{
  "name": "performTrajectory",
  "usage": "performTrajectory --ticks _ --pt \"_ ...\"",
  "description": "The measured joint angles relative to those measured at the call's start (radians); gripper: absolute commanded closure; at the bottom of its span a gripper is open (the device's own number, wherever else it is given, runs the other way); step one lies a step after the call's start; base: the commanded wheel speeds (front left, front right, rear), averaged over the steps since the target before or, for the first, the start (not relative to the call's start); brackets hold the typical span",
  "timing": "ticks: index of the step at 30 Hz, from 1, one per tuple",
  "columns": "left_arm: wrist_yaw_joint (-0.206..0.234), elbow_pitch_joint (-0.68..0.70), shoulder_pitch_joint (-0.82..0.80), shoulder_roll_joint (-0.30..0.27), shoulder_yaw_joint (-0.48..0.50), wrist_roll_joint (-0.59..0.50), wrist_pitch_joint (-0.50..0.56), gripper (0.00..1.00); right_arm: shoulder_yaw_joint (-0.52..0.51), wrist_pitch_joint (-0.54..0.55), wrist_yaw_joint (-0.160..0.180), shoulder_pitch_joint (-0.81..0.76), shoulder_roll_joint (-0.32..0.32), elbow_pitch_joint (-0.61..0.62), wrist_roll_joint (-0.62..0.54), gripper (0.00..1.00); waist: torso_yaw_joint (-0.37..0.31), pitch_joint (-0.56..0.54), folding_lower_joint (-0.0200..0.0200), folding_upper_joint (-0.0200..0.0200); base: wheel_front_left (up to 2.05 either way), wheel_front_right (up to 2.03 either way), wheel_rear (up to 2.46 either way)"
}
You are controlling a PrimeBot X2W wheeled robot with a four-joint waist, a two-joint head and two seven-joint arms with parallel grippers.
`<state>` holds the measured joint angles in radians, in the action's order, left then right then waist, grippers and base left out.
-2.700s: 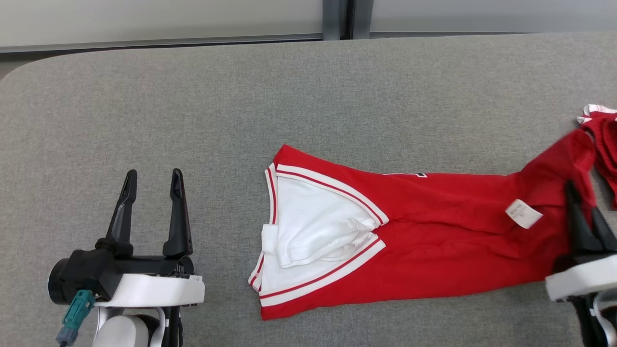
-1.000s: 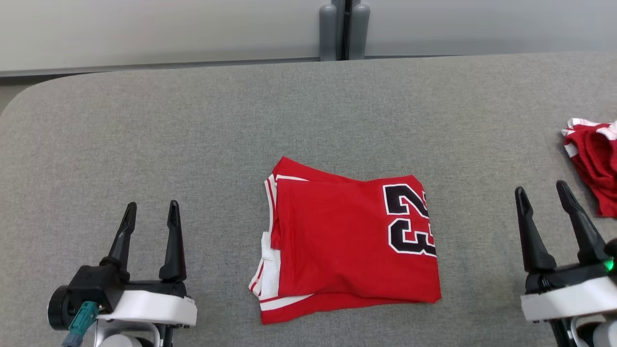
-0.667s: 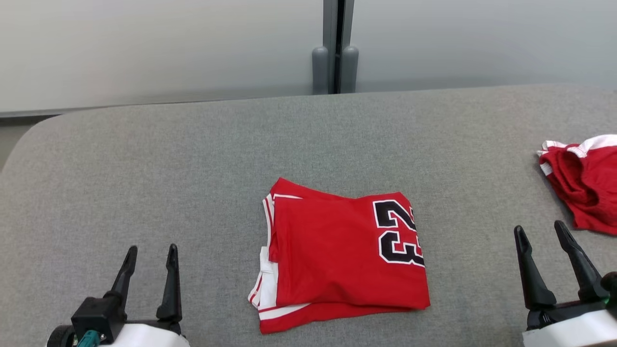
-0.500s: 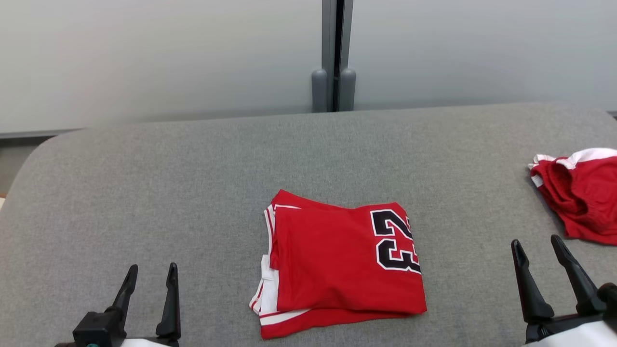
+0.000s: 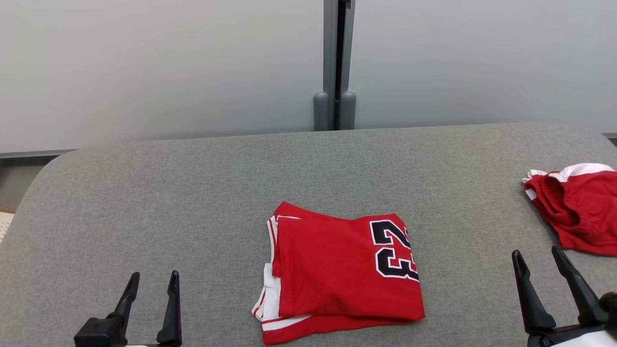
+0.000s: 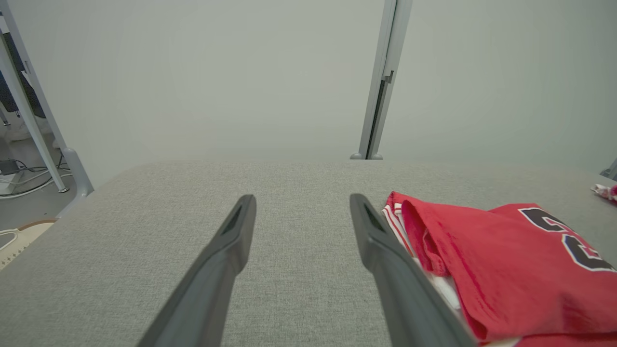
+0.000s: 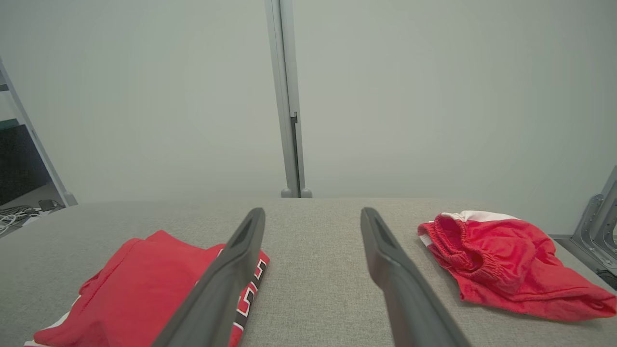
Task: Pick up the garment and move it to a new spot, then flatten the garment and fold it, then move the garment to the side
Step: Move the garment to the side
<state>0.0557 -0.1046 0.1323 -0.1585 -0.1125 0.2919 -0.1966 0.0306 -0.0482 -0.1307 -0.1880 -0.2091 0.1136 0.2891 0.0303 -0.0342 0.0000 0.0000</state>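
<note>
Hovering with both pincers spread wide and empty: left gripper (image 5: 154, 277) and right gripper (image 5: 535, 251) flank the jersey (image 5: 332, 274), touching nothing. Jersey lies folded in a compact rectangle in the middle of the table (image 5: 193, 193), so we judge pickup, flatten and fold done; left to do: move it to the side. Readable print: black "23" (image 5: 393, 250), white-outlined. Red shorts (image 5: 578, 212) sit well apart near the table's right edge.

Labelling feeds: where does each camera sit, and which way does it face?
Head view: high, facing down at folded red jersey on grey fabric table; left claw, right claw below.
Left wrist view: low, along left claw; jersey right.
Right wrist view: low, along right claw; jersey left, crumpled red shorts right.
Shared: the jersey.
</note>
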Motion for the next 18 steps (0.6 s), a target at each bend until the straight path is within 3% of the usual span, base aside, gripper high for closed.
performTrajectory --ticks 18 --pt "0.015 0.006 0.000 -0.009 -0.009 0.006 0.000 0.00 -0.016 0.018 0.000 -0.012 0.023 0.009 -0.008 0.00 0.004 -0.007 -0.0001 0.0000 0.00 0.00 0.00"
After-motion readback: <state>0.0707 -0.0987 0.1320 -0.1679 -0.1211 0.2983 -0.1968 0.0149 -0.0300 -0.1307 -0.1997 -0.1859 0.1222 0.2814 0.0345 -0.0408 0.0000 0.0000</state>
